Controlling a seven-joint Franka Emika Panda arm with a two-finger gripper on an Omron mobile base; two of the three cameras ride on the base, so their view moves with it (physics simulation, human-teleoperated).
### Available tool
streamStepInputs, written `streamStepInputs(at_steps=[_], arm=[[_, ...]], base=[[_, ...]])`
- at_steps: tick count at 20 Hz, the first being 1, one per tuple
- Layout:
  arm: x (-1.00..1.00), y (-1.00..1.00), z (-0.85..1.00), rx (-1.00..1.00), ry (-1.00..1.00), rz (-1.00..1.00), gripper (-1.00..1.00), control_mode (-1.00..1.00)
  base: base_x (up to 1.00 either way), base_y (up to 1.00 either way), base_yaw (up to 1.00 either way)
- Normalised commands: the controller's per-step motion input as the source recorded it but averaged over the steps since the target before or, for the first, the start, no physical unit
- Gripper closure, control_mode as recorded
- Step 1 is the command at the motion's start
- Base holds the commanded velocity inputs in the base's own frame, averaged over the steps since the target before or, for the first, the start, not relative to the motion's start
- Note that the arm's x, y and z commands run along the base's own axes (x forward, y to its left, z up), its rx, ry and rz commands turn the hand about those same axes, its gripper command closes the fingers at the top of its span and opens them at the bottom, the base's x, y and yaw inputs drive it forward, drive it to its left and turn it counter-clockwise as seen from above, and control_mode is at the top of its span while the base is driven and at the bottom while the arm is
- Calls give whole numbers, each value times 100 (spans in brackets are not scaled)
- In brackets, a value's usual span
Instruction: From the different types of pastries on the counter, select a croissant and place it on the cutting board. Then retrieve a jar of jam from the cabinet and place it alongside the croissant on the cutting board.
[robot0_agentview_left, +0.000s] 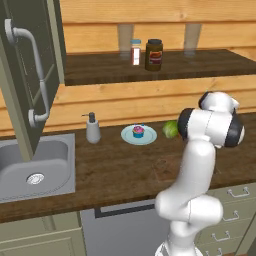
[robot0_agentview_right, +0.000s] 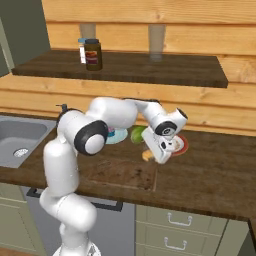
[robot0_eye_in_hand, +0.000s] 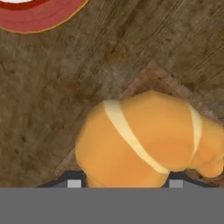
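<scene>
Fingers (robot0_eye_in_hand: 74, 183) of mine pinch the croissant (robot0_eye_in_hand: 144, 140) from both sides, above the far right corner of the cutting board (robot0_agentview_right: 120, 175) on the counter (robot0_agentview_right: 210, 175), near a red-rimmed plate (robot0_eye_in_hand: 37, 15).

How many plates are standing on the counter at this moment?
2. A pale blue plate under the cupcake, right of the soap dispenser; a red-rimmed plate behind the gripper. The arm may hide others.

The dark wooden counter (robot0_agentview_left: 125, 172) carries a steel sink (robot0_agentview_left: 35, 167) and soap dispenser (robot0_agentview_left: 92, 129) far to the hand's left. A pale blue plate (robot0_agentview_left: 139, 135) with the cupcake (robot0_agentview_left: 138, 131) and a green fruit (robot0_agentview_left: 171, 129) sit just left of the hand, a red-rimmed plate (robot0_agentview_right: 181, 144) just behind it. The cutting board (robot0_agentview_right: 120, 172) lies below the hand.
</scene>
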Motion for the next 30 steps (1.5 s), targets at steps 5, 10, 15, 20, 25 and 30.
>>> streamStepInputs(at_steps=[5, 10, 15, 20, 25, 30], arm=[[-75, 32, 0, -14, 6, 0, 100, -100], [-18, 27, -8, -11, 7, 0, 100, -100], [0, 6, -21, -3, 1, 0, 100, -100], [0, 0, -11, 0, 0, 0, 100, -100], [0, 0, -16, 0, 2, 0, 100, -100], [0, 0, -22, 0, 1, 0, -100, -100]], base=[[0, 0, 0], [0, 0, 0], [0, 0, 0], [0, 0, 0], [0, 0, 0], [0, 0, 0]])
